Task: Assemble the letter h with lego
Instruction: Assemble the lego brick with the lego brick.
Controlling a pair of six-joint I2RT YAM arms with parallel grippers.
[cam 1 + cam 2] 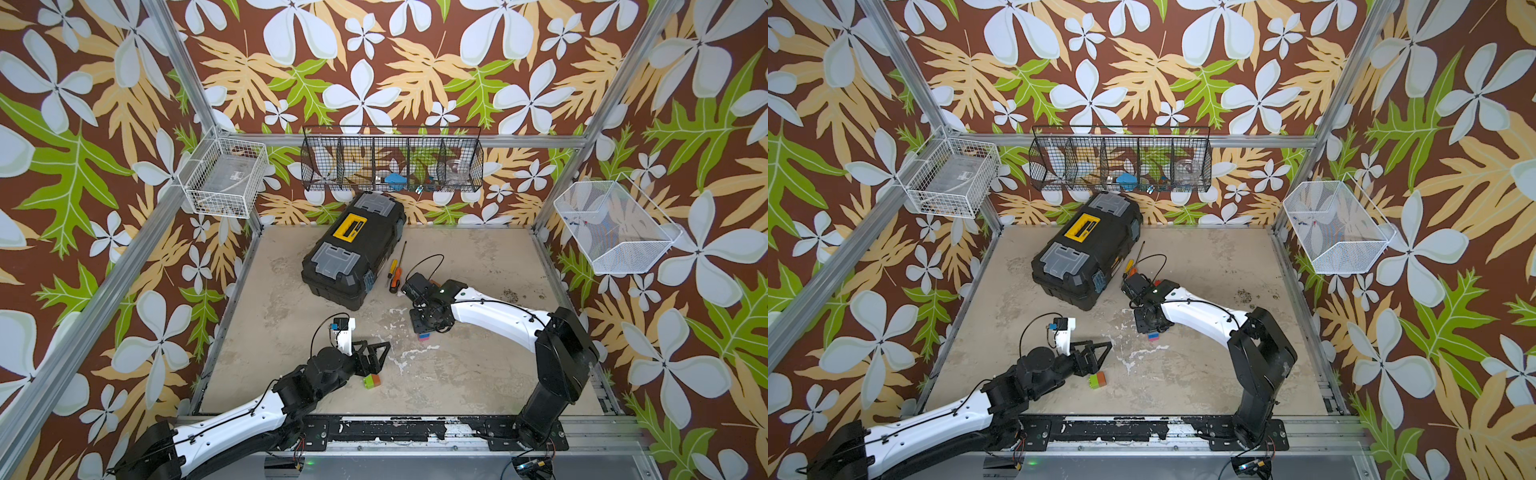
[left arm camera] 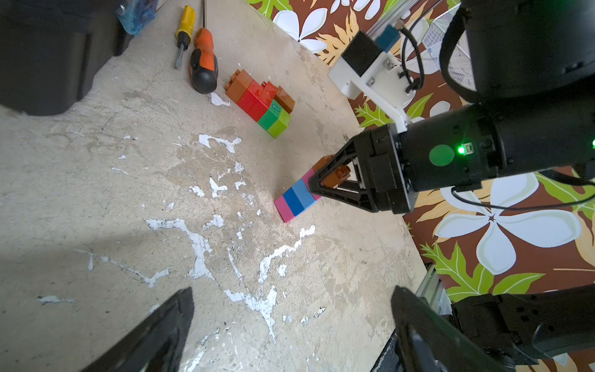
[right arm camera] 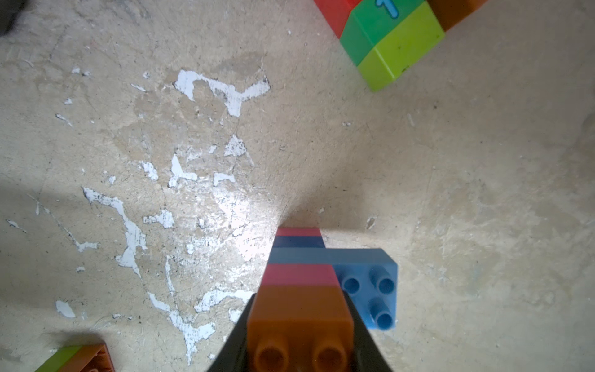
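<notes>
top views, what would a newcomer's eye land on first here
The loud flower-and-leaf wallpaper on the walls comes first, then the black toolbox with its yellow handle at the back of the table. Near the middle, the right gripper is shut on the orange top of a pink and blue brick column.

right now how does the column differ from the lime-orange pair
The column is five layers: pink, dark blue, light blue, pink, orange; the pair is just lime and orange. The column is gripped at its orange end by the right gripper; the pair lies loose beside the open left gripper. The column's light-blue brick juts out sideways; the pair is a plain block. Both are joined lego bricks.
</notes>
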